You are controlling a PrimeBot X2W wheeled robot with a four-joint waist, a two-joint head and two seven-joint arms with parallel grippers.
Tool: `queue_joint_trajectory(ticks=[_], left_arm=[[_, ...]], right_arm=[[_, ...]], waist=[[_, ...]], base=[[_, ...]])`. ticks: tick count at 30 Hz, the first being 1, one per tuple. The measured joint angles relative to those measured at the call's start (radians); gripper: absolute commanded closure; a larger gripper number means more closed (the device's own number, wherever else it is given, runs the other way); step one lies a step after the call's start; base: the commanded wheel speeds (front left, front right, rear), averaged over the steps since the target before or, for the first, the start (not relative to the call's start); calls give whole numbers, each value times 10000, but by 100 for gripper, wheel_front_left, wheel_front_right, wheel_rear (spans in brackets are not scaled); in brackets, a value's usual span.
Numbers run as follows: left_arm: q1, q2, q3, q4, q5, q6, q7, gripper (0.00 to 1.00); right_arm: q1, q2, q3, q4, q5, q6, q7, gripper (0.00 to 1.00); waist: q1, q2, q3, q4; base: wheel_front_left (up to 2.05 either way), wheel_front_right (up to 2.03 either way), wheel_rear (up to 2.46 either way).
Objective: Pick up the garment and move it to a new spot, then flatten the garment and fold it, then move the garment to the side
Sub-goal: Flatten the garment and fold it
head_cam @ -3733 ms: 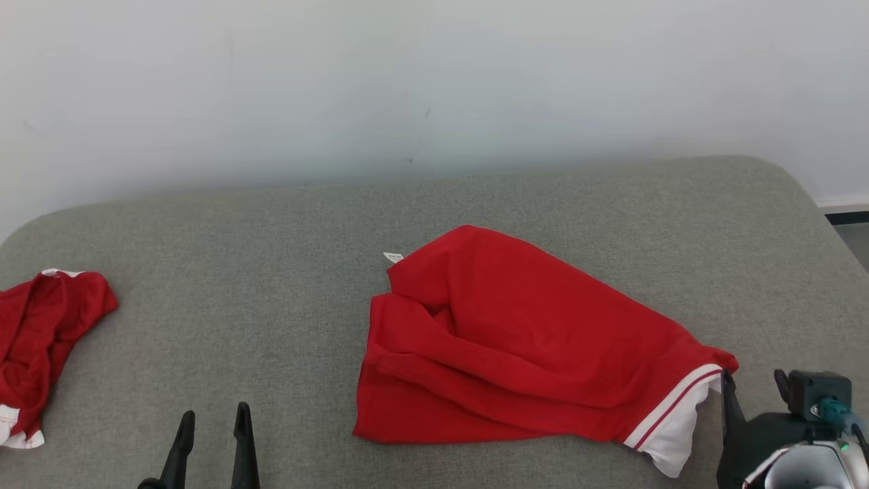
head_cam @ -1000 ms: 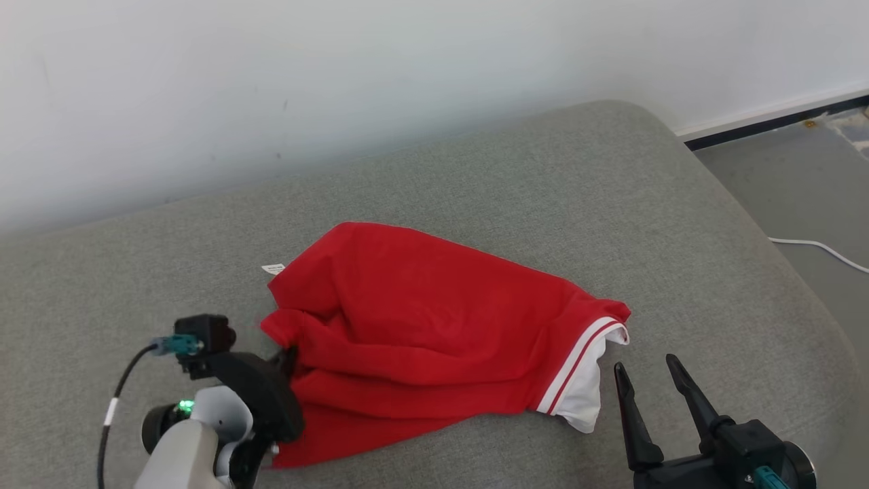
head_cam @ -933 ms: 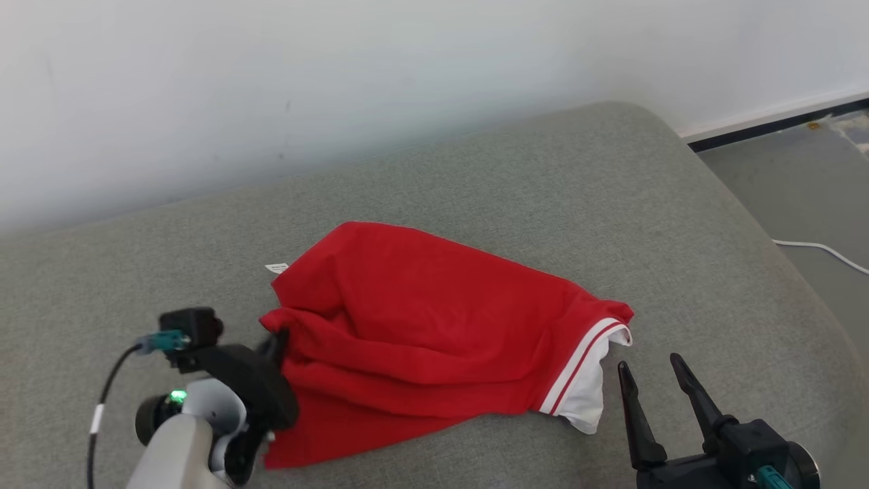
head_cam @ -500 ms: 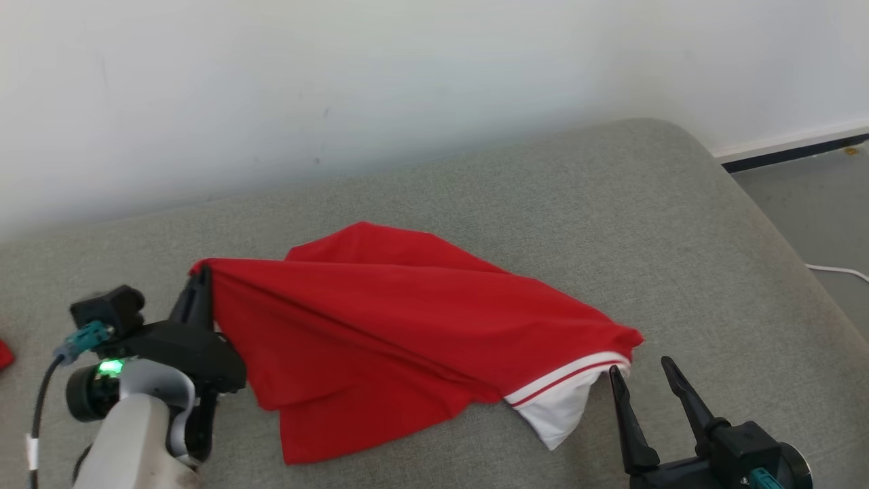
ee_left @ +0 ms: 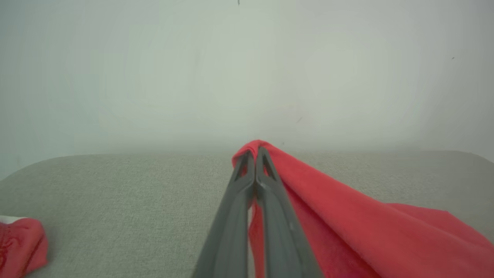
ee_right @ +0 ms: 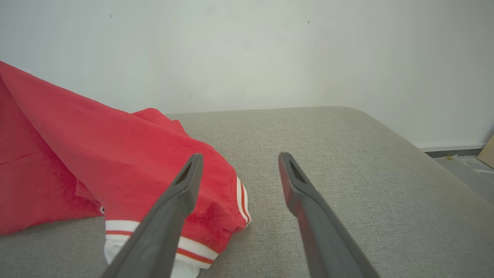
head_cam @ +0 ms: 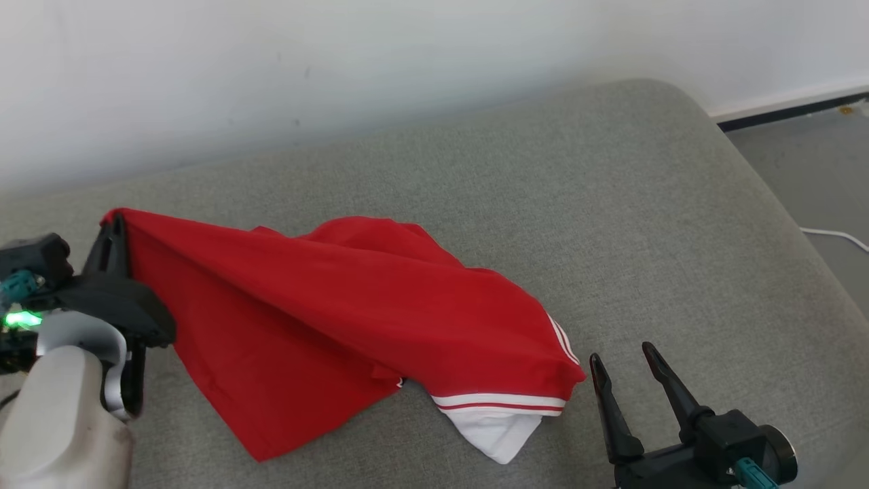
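Leftmost, in the left wrist view: a second red garment, bunched, lies on the grey upholstered surface, well apart from my left gripper.

Left gripper: fingers pressed together, pinching one corner of the red garment at the very tips. Red cloth folds over the tips.

Head view: left gripper at far left, with the pinched corner held up off the upholstered surface. From that corner the garment runs down and to the right as a sloped, stretched sheet. Its lower left point rests on the surface near the view's bottom edge. A crumpled hump of cloth sits behind the sheet, about mid-view.

Right end of the garment lies on the surface. It ends in a white band with a red stripe, with plain white cloth poking out beneath.

Right gripper: fingers spread, nothing between them, low over the surface, just beside the striped end on its right. Contact with the cloth: cannot tell. Right wrist view: right gripper, with its left finger crossing in front of the striped band; garment to the left, bare surface ahead.

Far right: rounded corner of the surface, grey floor, a white cable on it, and a dark baseboard under the white wall.
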Motion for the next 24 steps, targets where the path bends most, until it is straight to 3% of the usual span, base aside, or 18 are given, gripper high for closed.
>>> queue_joint_trajectory(ticks=[3, 4, 5, 13, 24], left_arm=[[-272, 138, -75, 196, 150, 123, -127, 100], [-345, 117, -79, 334, 138, 188, -15, 71], [-380, 73, -113, 487, 111, 201, 140, 0], [-29, -477, -263, 1060, -56, 188, -50, 0], [1360, -1160, -782, 1049, -299, 44, 861, 0]], right_arm=[[-121, 0, 8, -17, -10, 0, -2, 0], [-144, 2, 4, -21, -10, 0, 0, 0], [-148, 2, 0, -13, -10, 0, -2, 0], [-203, 0, -36, 119, 50, 0, -13, 0], [-91, 4, 48, 326, 336, 0, -33, 0]], waist=[[0, 0, 224, -76], [0, 0, 293, -88], [0, 0, 356, -90], [1, 0, 393, 298], [-1, 0, -329, 904]], base=[[0, 0, 0], [0, 0, 0], [0, 0, 0], [0, 0, 0], [0, 0, 0]])
